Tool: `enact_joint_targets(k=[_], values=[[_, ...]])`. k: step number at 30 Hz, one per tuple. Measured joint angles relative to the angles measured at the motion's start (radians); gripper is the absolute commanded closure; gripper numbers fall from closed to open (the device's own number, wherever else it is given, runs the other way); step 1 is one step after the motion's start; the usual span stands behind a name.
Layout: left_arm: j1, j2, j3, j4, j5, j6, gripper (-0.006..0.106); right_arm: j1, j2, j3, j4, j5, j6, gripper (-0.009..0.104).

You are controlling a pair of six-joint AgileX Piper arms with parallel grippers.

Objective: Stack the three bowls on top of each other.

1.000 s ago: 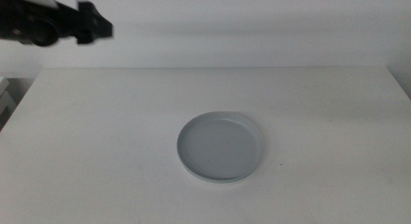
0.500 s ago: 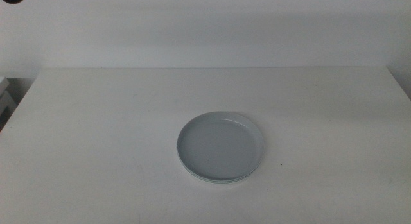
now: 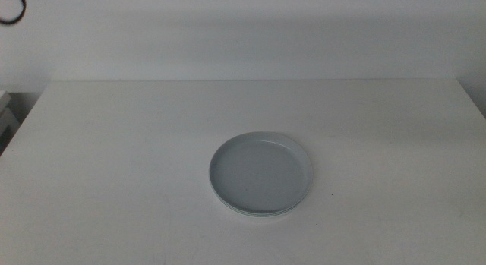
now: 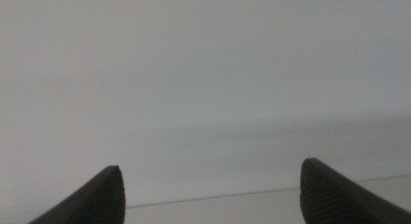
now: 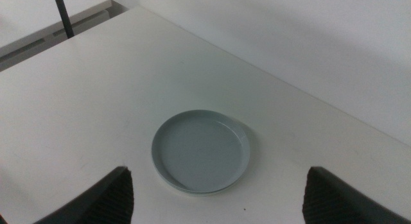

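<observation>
- Seemingly finished, the stack of bowls (image 3: 260,175) sat a little toward the near edge of the white table (image 3: 114,143), right of its middle; a light grey bowl lay on top, with further rims just showing beneath.
- Well above it, the right claw (image 5: 215,198) hung with its jaws wide apart and nothing between them; the stack lay straight ahead of and below it, making this the nearer arm, by my judgement.
- Farthest off, the left claw (image 4: 212,195) was raised clear, jaws apart and empty, facing only a blank wall.
</observation>
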Motion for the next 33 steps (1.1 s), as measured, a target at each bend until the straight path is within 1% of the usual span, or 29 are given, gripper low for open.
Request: enact_joint_targets(k=[2, 4, 5, 8, 9, 10, 12, 15, 17, 24, 29, 33], values=[[0.000, -0.033, 0.046, 0.028, -0.018, 0.000, 0.010, 0.000, 0.000, 0.017, -0.008, -0.014, 0.000, 0.024], [0.000, -0.082, 0.119, 0.056, -0.043, 0.000, 0.010, 0.000, 0.000, 0.052, -0.040, -0.049, 0.000, 0.024], [0.000, -0.106, 0.153, 0.063, -0.053, 0.000, 0.010, 0.000, 0.000, 0.077, -0.068, -0.087, 0.000, 0.024], [0.000, -0.207, 0.293, 0.076, -0.079, 0.000, 0.010, 0.000, 0.000, 0.159, -0.160, -0.265, 0.000, 0.024], [0.000, -0.245, 0.340, 0.077, -0.080, 0.000, 0.010, 0.000, 0.000, 0.190, -0.180, -0.333, 0.000, 0.024], [0.000, -0.284, 0.386, 0.077, -0.080, 0.000, 0.010, -0.002, 0.000, 0.216, -0.187, -0.385, 0.000, 0.024], [0.000, -0.355, 0.468, 0.077, -0.080, 0.000, 0.010, -0.017, 0.000, 0.280, -0.181, -0.485, 0.000, 0.024], [0.000, -0.467, 0.582, 0.077, -0.080, 0.000, 0.010, -0.068, -0.014, 0.380, -0.147, -0.554, 0.000, 0.024], [0.000, -0.540, 0.653, 0.078, -0.080, 0.000, 0.010, -0.120, -0.048, 0.444, -0.132, -0.560, 0.000, 0.024], [0.000, -0.830, 0.839, 0.083, -0.081, 0.000, 0.010, -0.335, -0.287, 0.693, -0.132, -0.575, 0.000, 0.024], [0.000, -1.013, 0.972, 0.084, -0.081, 0.000, 0.010, -0.387, -0.489, 0.885, -0.132, -0.575, 0.000, 0.024], [0.000, -1.100, 1.060, 0.088, -0.082, 0.000, 0.010, -0.403, -0.612, 1.018, -0.154, -0.584, 0.000, 0.024]])
